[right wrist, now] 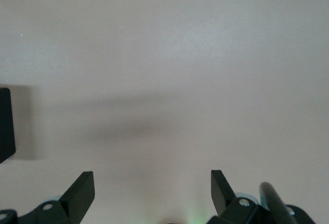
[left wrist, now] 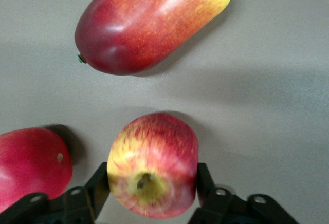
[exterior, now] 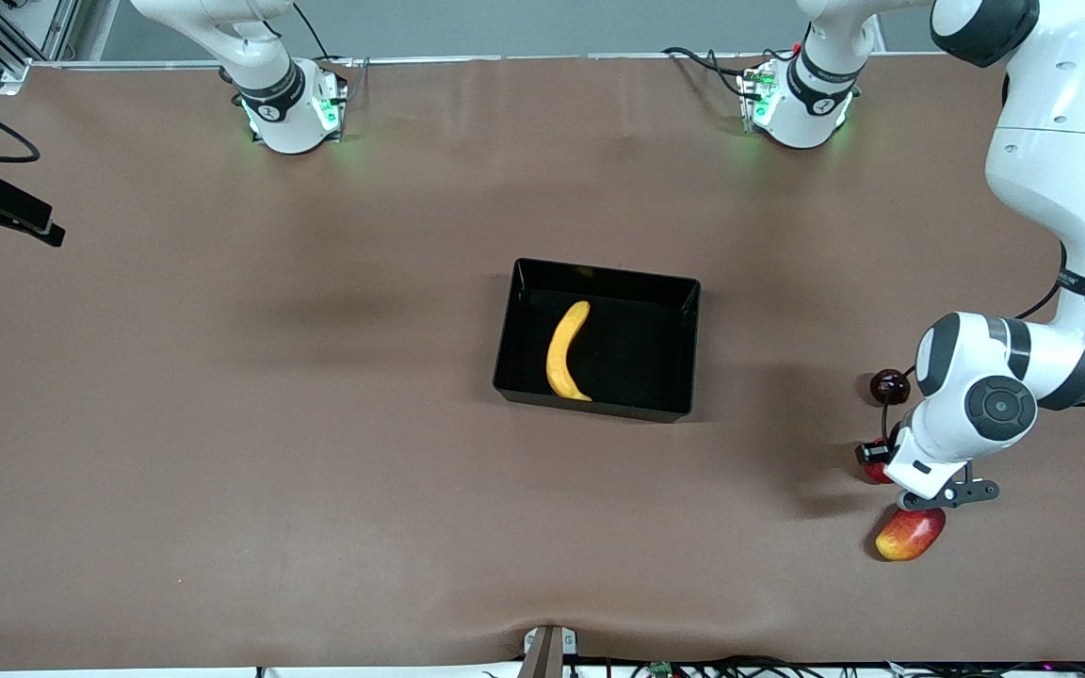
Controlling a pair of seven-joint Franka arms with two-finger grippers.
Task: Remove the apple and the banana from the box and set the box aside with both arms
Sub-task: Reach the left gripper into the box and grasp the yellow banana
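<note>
A red apple with yellow streaks and a yellow stem dimple sits between the fingers of my left gripper, which are opening, low over the table at the left arm's end. In the front view the left wrist hides the apple and part of the left gripper. The yellow banana lies inside the black box at mid-table. My right gripper hangs open over bare table with nothing between its fingers; the front view shows it at the left edge.
A red-and-yellow mango lies just nearer the front camera than the left gripper. A plain red fruit sits right beside the apple. A dark round fruit lies a little farther back.
</note>
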